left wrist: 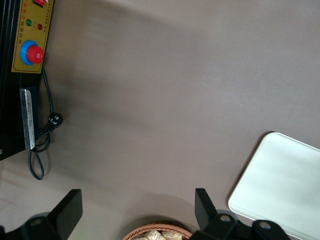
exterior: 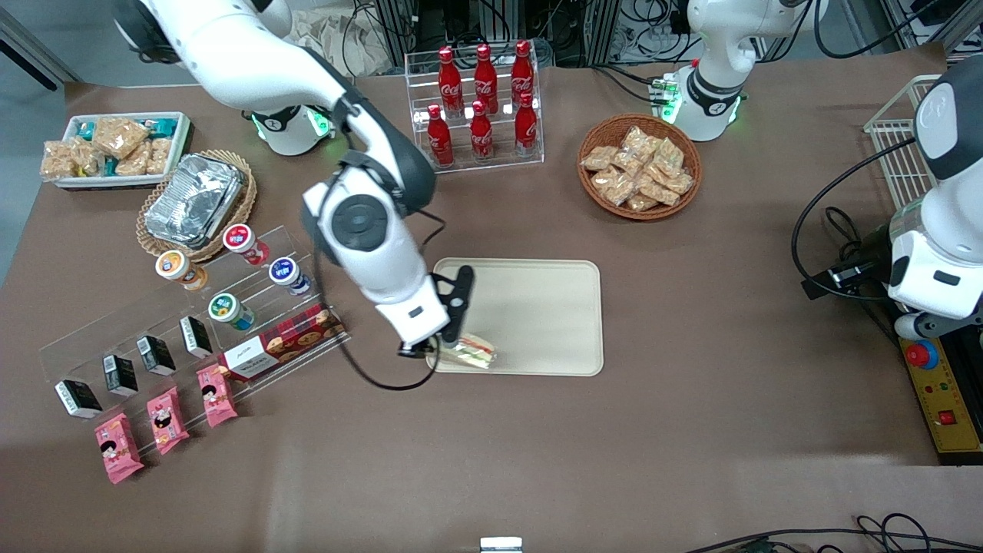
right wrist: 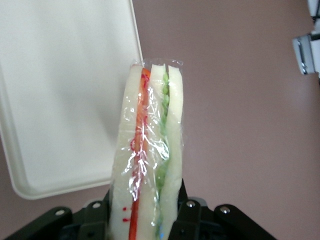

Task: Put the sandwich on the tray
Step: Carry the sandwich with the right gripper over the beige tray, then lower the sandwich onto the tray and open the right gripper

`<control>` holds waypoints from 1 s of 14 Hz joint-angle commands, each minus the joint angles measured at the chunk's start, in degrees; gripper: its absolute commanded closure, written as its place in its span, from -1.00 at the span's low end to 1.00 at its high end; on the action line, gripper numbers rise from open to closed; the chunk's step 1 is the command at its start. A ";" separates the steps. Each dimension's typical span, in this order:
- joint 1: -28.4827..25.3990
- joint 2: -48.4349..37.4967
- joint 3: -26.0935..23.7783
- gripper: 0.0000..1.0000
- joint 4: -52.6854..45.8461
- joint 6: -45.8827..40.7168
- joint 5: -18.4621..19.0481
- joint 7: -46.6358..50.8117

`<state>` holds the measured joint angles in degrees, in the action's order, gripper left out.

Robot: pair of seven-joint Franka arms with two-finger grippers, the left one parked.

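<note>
- Toward the working arm's end of the table, in the front view, a small white tray of snacks (exterior: 115,150), a basket with foil containers (exterior: 196,206) and pink snack packets (exterior: 165,418) are seen on the brown table (exterior: 691,430).
- The right arm (exterior: 369,223) is seen reaching down from its base over the table, its wrist bent so that the gripper (exterior: 445,347) is hung over the tray's corner nearest the front camera on the working arm's side.
- The gripper's jaws are closed on the sandwich (exterior: 474,351); in the right wrist view the wedge (right wrist: 147,155) is seen clamped between the two fingers (right wrist: 192,212) at its wide end.
- The sandwich is held at the edge of the tray (exterior: 537,307) nearest the front camera; whether it touches the tray surface cannot be told.
- In the right wrist view the sandwich's long axis is seen running straight out from the gripper, with its layered edge of red and green filling faced toward the wrist camera and its narrow end pointed away from the fingers.
- In that view the tray's rounded corner (right wrist: 50,150) is seen beneath and beside the sandwich, part of the wedge being over the tray and part over bare table.
- A rack of red cola bottles (exterior: 480,100) is seen farther from the front camera than the tray.
- A wicker basket of tan snack bags (exterior: 639,165) is seen nearer the parked arm's end of the table.
</note>
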<state>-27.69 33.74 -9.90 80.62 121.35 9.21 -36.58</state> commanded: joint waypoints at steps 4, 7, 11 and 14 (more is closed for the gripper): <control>-5.53 6.15 0.59 0.08 -2.57 4.32 8.27 2.74; -5.54 8.70 2.07 0.07 -2.57 7.22 10.22 2.57; -5.54 12.13 2.70 0.07 -2.57 12.06 10.57 2.65; -6.50 12.93 2.87 0.06 -2.57 12.06 10.66 2.65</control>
<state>-33.16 45.23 -7.26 80.35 133.19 18.38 -34.41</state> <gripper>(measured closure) 0.529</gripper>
